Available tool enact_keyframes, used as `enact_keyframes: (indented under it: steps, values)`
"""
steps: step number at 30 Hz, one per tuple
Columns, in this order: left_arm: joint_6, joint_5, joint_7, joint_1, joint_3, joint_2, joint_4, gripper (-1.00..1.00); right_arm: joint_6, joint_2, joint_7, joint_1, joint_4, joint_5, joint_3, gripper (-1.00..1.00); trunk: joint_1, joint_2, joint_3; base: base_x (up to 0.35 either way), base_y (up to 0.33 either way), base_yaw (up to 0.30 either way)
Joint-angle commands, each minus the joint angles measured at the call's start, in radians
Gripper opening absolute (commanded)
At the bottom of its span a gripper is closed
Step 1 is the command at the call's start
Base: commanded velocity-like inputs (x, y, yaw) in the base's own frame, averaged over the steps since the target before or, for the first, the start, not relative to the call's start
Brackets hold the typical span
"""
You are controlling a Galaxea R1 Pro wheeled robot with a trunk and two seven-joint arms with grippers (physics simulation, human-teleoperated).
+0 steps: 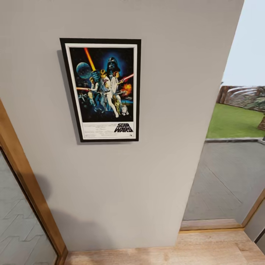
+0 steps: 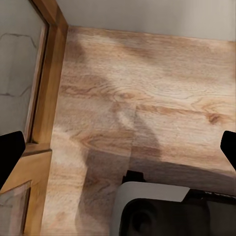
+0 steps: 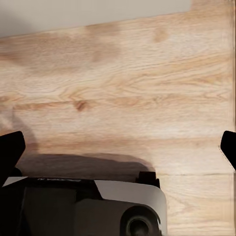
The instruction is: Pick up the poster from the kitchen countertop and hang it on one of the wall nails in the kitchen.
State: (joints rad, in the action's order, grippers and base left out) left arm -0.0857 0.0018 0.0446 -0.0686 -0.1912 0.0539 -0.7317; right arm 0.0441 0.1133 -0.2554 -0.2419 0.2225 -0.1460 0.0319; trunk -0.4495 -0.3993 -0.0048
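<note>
In the head view, a wooden door frame (image 1: 25, 184) with a pale glazed panel is seen at about 8 o'clock. To its right, the poster (image 1: 102, 89) is seen flat against the pale-grey wall (image 1: 147, 176), upright and a little above centre, at roughly 11 o'clock, with a narrow shadow along its left edge. What it hangs from is hidden behind it. No hand or fingers are touching it. Further right, at 3 o'clock, an opening shows a green lawn (image 1: 235, 119) and a grey paved area (image 1: 228, 176). The wooden floor (image 1: 154, 254) is seen along the bottom, at 6 o'clock.

Containers are not presented in these views.

In the left wrist view, the left gripper (image 2: 118, 150) is shown with its dark fingers (image 2: 10, 152) spread wide to the picture's two edges, nothing between them; floorboards, a wooden frame (image 2: 46, 88) and part of the robot's pale base (image 2: 152, 209) lie below. In the right wrist view, the right gripper (image 3: 118, 147) is likewise spread apart and empty over the boards, with the base (image 3: 98, 206) beneath it. The poster is seen from the head camera, while the fingers are seen from the wrist cameras.
</note>
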Motion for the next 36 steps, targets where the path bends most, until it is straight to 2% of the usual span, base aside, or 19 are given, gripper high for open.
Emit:
enact_keyframes:
  steps: [1, 13, 14, 15, 17, 19, 22, 36]
  values:
    - [-0.007, 0.0, 0.005, -0.001, -0.003, 0.0, -0.002, 1.0, 0.003, 0.0, 0.0, 0.0, -0.001, -0.01, 0.003, 1.0, 0.0, -0.001, 0.001, 0.0, 0.0, 0.0]
    - [-0.006, 0.0, 0.004, -0.001, -0.003, 0.0, 0.003, 1.0, 0.004, -0.005, 0.016, 0.0, -0.01, -0.007, 0.006, 1.0, 0.0, -0.001, 0.016, 0.0, 0.0, 0.0]
    - [-0.006, 0.0, 0.004, -0.001, -0.003, 0.0, 0.003, 1.0, 0.004, -0.008, 0.016, 0.0, -0.026, -0.006, 0.007, 1.0, 0.0, -0.001, 0.016, 0.0, 0.0, 0.0]
    - [-0.006, 0.0, 0.004, -0.001, -0.003, 0.0, 0.003, 1.0, 0.005, -0.015, 0.016, 0.0, -0.09, -0.004, 0.007, 1.0, 0.0, -0.001, 0.016, 0.0, 0.0, 0.0]
    - [-0.006, 0.0, 0.004, -0.001, -0.003, 0.0, 0.003, 1.0, 0.004, -0.017, 0.016, 0.0, -0.122, -0.004, 0.008, 1.0, 0.0, -0.001, 0.016, 0.0, 0.0, 0.0]
    - [-0.006, 0.0, 0.004, -0.001, -0.002, 0.0, 0.003, 1.0, 0.003, -0.017, 0.016, 0.0, -0.203, -0.004, 0.008, 1.0, 0.0, -0.001, 0.016, 0.0, 0.0, 0.0]
    - [0.002, 0.0, 0.004, 0.0, -0.003, -0.001, 0.004, 1.0, 0.003, -0.014, 0.016, 0.0, -0.237, -0.003, 0.008, 1.0, 0.0, -0.001, 0.016, 0.0, 0.0, 0.0]
    - [0.028, 0.0, 0.003, -0.001, 0.0, -0.003, 0.03, 1.0, 0.004, -0.014, 0.016, 0.0, -0.252, -0.003, 0.008, 1.0, 0.0, -0.001, 0.016, 0.0, 0.0, 0.0]
